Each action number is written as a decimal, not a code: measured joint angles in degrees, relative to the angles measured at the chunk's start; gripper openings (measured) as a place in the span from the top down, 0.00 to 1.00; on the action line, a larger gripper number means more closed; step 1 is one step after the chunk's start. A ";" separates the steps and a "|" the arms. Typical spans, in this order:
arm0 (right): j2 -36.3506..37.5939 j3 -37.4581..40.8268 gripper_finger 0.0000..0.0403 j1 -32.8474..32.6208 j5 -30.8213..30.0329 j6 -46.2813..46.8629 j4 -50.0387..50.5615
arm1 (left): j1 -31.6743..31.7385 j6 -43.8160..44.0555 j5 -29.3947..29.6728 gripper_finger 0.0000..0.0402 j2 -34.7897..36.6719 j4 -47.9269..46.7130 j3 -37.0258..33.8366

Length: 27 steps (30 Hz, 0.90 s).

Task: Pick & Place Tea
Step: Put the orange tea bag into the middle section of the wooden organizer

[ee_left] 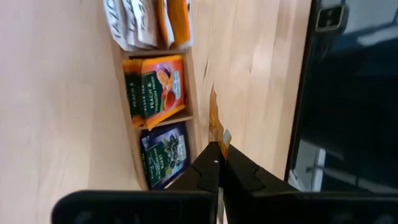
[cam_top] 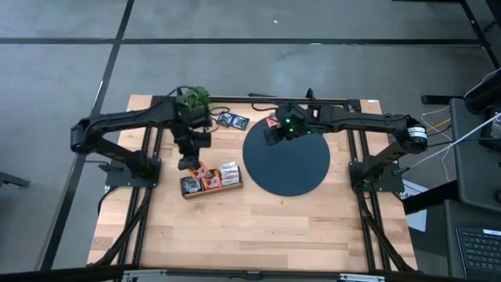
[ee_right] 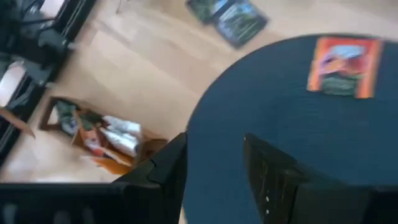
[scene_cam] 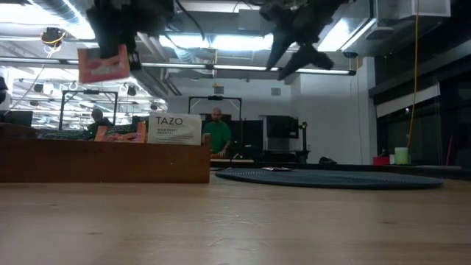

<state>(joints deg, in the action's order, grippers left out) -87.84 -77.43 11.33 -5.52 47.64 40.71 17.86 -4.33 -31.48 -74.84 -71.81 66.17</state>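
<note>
Left hand (ee_left: pixel 219 155): you see its fingers pressed together on one orange tea sachet (ee_left: pixel 216 124), held edge-on above the wooden tray (ee_left: pixel 198 93). In the low view the same sachet (scene_cam: pixel 104 63) hangs in the air over the tray's (scene_cam: pixel 103 163) left part, clear of the sachets standing in it.

Tray contents, left wrist view: three compartments show. One holds a dark blue sachet (ee_left: pixel 165 154) with a leaf picture, its print too small to read. The middle one holds an orange and green sachet (ee_left: pixel 154 91) on which you can read "PEACH &". The last holds white sachets (ee_left: pixel 134 23) beside orange ones. In the low view a white sachet (scene_cam: pixel 175 129) standing in the tray reads "TAZO"; the smaller lines beneath cannot be read.

Right hand (ee_right: pixel 214 165): its fingers stand well apart and grip nothing, hovering over the dark disc (ee_right: pixel 298 106). One orange and green sachet (ee_right: pixel 345 66) lies flat on the disc near its rim; its print is blurred.

Table (cam_top: pixel 250 227), high view: two dark sachets (cam_top: pixel 232 121) lie together on the wood between the plant (cam_top: pixel 192 99) and the disc (cam_top: pixel 286 162).

Background, low view: a person in a green top (scene_cam: pixel 216 132) stands far behind the table.
</note>
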 joint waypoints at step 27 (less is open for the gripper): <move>3.88 0.00 0.61 0.68 -12.18 -6.46 20.14 | -9.20 2.06 9.77 1.00 -19.15 11.68 0.00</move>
<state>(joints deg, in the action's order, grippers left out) -83.96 -77.43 12.01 -17.70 41.19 60.85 8.67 -2.26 -21.71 -93.99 -60.13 66.17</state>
